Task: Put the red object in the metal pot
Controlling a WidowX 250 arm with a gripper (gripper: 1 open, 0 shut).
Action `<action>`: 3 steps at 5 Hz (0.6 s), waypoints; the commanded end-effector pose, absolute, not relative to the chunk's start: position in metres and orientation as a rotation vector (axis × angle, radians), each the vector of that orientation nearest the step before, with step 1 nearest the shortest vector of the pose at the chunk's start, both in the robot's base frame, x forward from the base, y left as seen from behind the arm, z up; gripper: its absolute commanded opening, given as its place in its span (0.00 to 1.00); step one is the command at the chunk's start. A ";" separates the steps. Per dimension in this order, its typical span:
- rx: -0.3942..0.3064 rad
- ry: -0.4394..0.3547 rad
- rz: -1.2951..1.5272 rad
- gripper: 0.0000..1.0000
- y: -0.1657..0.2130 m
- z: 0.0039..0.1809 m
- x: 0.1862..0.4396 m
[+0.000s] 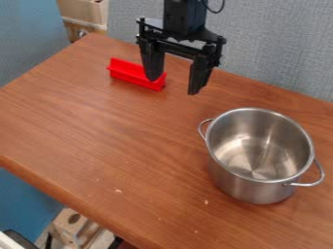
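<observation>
One small bright red plastic block (136,74) lies flat on the brown wooden table (104,146), near the far edge. The black pincer (178,83) hangs right beside the red block, pointing down. Its two fingers (200,76) are spread wide apart and nothing is between them. One finger is in front of the block's right end; I cannot tell if it touches. The shiny round metal pot (262,154) stands upright on the table, well apart from the block, close to the near right corner. It has small loop handles on its sides.
</observation>
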State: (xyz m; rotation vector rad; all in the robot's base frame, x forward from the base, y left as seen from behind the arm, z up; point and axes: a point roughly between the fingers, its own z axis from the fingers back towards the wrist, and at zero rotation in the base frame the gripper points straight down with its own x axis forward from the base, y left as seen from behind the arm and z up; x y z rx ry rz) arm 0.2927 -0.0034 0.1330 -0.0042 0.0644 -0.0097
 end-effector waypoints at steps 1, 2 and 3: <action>-0.009 0.077 -0.004 1.00 -0.003 0.128 0.292; -0.032 0.069 0.057 1.00 0.011 0.122 0.299; -0.048 0.047 0.168 1.00 0.032 0.119 0.308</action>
